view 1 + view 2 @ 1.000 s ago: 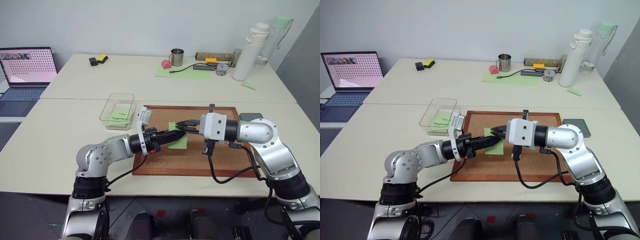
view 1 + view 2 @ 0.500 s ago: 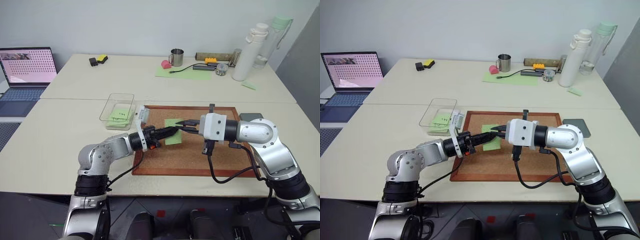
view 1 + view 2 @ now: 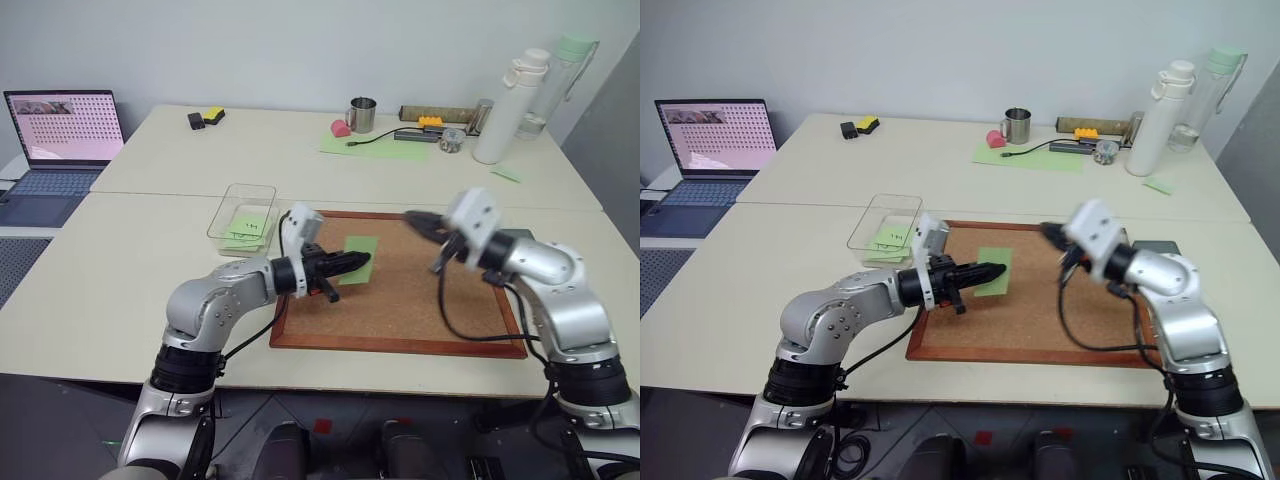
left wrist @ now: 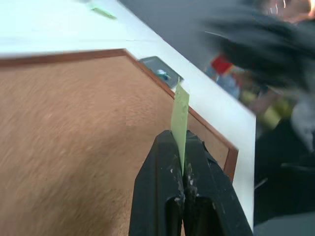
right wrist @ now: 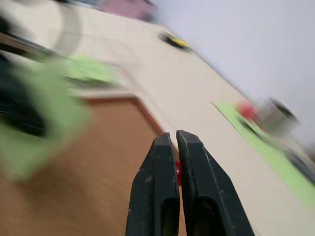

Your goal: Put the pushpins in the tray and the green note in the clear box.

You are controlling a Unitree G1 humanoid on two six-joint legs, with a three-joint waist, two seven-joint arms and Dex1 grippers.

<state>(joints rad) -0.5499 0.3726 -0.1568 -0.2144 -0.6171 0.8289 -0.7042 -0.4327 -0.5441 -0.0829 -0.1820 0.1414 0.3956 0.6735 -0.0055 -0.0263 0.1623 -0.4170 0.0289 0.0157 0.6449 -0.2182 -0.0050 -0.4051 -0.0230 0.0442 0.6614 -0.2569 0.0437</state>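
My left gripper is shut on the near edge of the light green note, which it holds well above the cork board. The left wrist view shows the note edge-on, pinched between the fingers. My right gripper hovers over the board's far right part, apart from the note, shut on a small red pushpin. The clear box sits left of the board with scribbled green notes inside. The dark grey tray lies just past the board's right edge, with a small bluish speck in it.
A laptop stands at the far left. On the back table are a metal mug, a large green sheet, a white bottle and a clear bottle. A black cable hangs from my right wrist over the board.
My right gripper has pulled away from the note, to the right, with the red pushpin. My left gripper has closed on the note and now holds it alone.
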